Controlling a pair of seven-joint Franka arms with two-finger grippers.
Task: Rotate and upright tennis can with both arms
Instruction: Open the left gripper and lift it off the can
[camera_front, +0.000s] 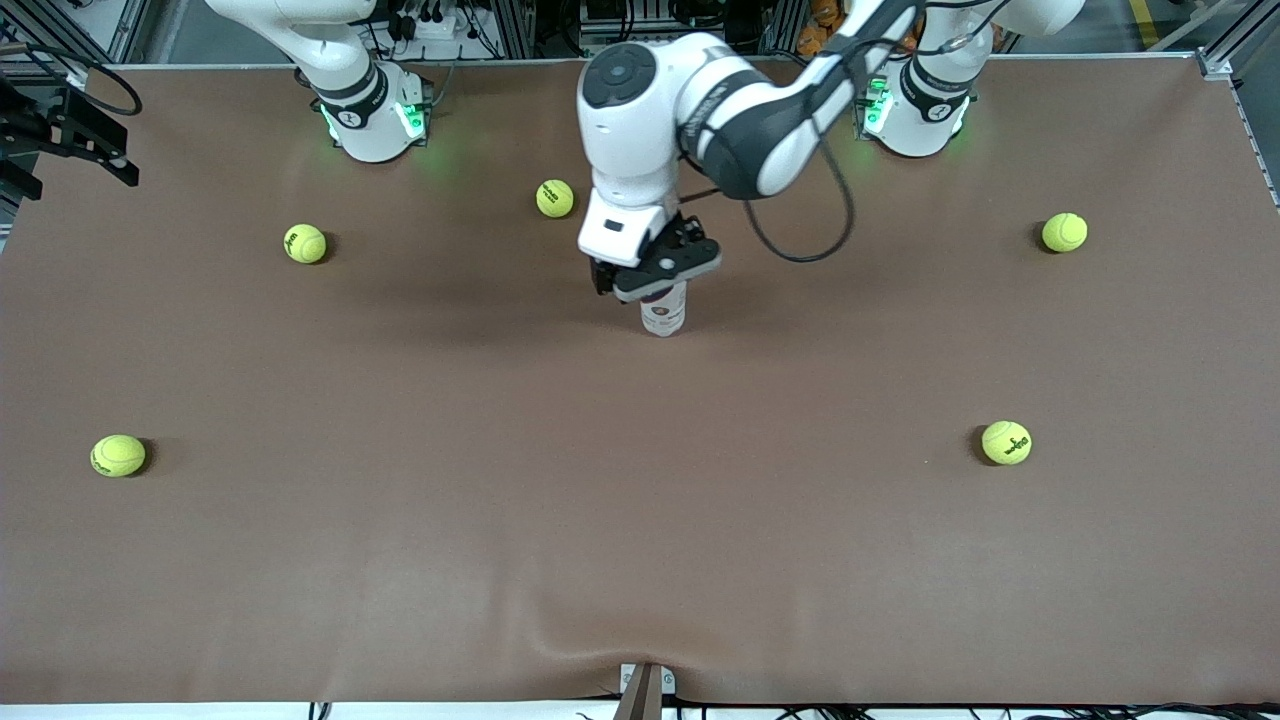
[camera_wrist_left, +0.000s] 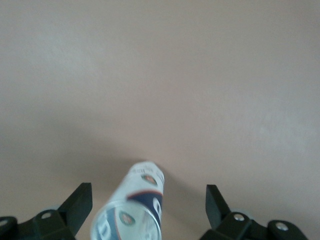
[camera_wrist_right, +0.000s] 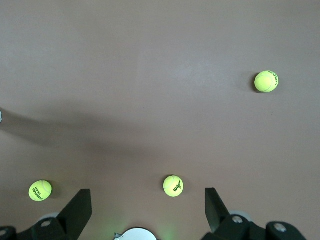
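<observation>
The tennis can (camera_front: 663, 312) stands upright on the brown table near its middle, its white and dark-blue label showing. My left gripper (camera_front: 657, 272) hangs just over its top, and the arm reaches in from its base. In the left wrist view the tennis can (camera_wrist_left: 132, 210) sits between the spread black fingers (camera_wrist_left: 80, 200), with a gap on each side; the left gripper (camera_wrist_left: 148, 195) is open and touches nothing. My right gripper (camera_wrist_right: 148, 197) is open and empty, high over the table by the right arm's base (camera_wrist_right: 134, 234). It is at the front view's upper-left edge.
Several yellow-green tennis balls lie scattered: one (camera_front: 555, 198) farther from the camera than the can, one (camera_front: 305, 243) and one (camera_front: 118, 455) toward the right arm's end, one (camera_front: 1064, 232) and one (camera_front: 1006, 442) toward the left arm's end. My black right gripper juts over the table's corner.
</observation>
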